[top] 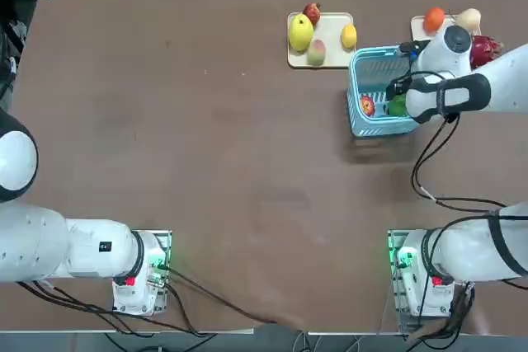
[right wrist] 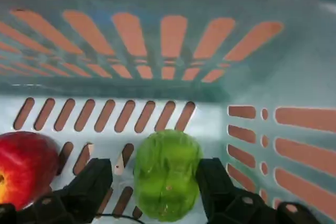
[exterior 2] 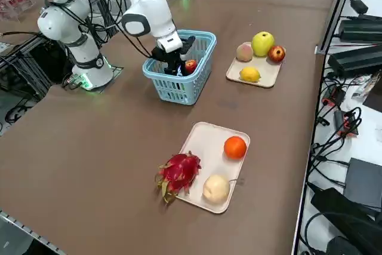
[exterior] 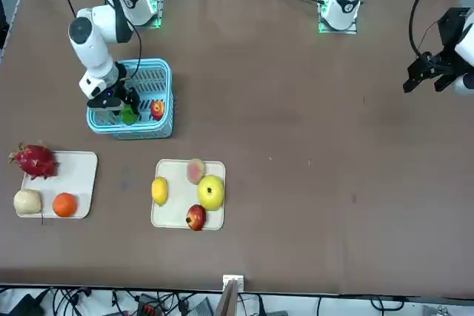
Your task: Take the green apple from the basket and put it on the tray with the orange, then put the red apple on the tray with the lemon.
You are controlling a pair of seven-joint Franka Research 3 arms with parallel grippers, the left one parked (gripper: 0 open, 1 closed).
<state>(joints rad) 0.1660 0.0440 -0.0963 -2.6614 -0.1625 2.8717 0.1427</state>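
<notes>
In the top view, the basket (top: 363, 125) is on the desk (top: 247, 171), with the right claw (top: 404, 88) reaching into it. The lemon's tray (top: 328, 37) lies just left of the basket. In the front view, the red apple (exterior: 157, 109) and green apple (exterior: 127, 115) are inside the basket. In the right side view, the tray with the orange (exterior 2: 234, 147) sits near the basket. In the right wrist view, the claw's open fingers (right wrist: 94, 182) stand either side of the green apple.
</notes>
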